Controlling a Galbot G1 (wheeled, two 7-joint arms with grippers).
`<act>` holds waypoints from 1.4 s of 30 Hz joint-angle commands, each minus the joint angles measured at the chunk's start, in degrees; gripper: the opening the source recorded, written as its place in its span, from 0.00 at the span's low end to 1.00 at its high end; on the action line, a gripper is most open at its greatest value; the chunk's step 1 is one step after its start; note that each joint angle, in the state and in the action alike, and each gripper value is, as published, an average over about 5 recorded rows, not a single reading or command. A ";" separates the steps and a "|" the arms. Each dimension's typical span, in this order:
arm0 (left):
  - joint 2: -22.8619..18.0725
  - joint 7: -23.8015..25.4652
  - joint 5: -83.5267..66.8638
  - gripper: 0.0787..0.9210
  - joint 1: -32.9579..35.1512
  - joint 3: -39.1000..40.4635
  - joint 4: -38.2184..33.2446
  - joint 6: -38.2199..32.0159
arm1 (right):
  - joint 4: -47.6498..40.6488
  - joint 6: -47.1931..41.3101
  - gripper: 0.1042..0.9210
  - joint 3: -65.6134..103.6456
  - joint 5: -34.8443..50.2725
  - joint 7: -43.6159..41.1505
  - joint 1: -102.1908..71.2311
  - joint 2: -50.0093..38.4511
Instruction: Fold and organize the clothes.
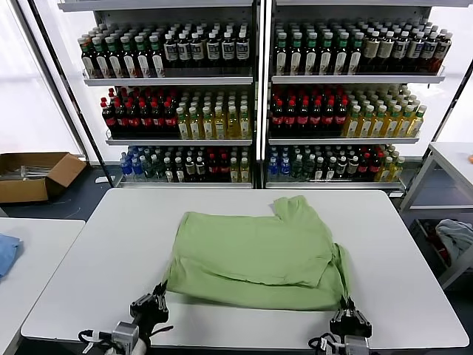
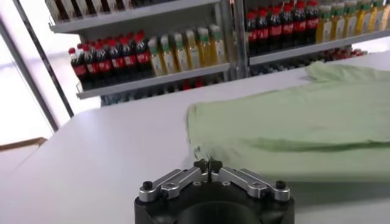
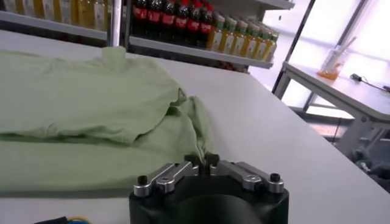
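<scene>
Head view: a light green shirt (image 1: 259, 255) is seen lying on a white table (image 1: 111, 244), partly folded, with its upper part doubled over the lower so that two layers overlap. One sleeve or collar part sticks out toward the far edge, nearest the drinks shelves (image 1: 255, 96) standing behind the table. The near hem lies parallel to the front edge, which is probably why both arms are stationed there.

The left tool (image 1: 151, 307) is placed at the shirt's near left corner, and the right tool (image 1: 349, 319) at its near right corner, each just at the fabric's edge. This matched placement suggests a two-handed fold is being handled, with one corner for each arm.

In the left wrist view, the left tool (image 2: 208, 165) is shown with its fingertips meeting, so it is judged closed; the shirt corner (image 2: 201, 149) is pinched between the tips and held up off the table. In the right wrist view, the right tool (image 3: 202, 162) is shown with its tips close together at the hem corner (image 3: 204, 143); whether cloth is gripped or being let go cannot be told.

A cardboard box (image 1: 33, 174) is seen on the floor to the left, and a blue cloth (image 1: 6, 251) rests on a neighbouring table, well apart from the shirt.

The fold is judged unfinished, since the outline is uneven.
</scene>
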 commanded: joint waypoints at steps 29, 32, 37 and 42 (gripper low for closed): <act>-2.98 -0.39 -2.62 0.88 -11.11 1.34 4.65 2.37 | -12.54 -6.70 0.88 -1.78 -6.70 -4.11 19.54 2.56; -2.78 -0.37 -2.77 0.88 -11.57 1.39 5.23 2.44 | -12.89 -7.55 0.88 -2.21 -6.62 -4.12 21.35 3.04; -2.34 -0.29 -3.21 0.88 -12.62 1.43 6.12 2.69 | -14.81 -8.13 0.88 -2.60 -6.29 -4.17 23.89 3.56; -1.33 -0.32 -4.46 0.88 -17.17 1.85 7.83 4.39 | -17.74 -8.41 0.88 -2.90 -4.10 -3.97 28.78 4.10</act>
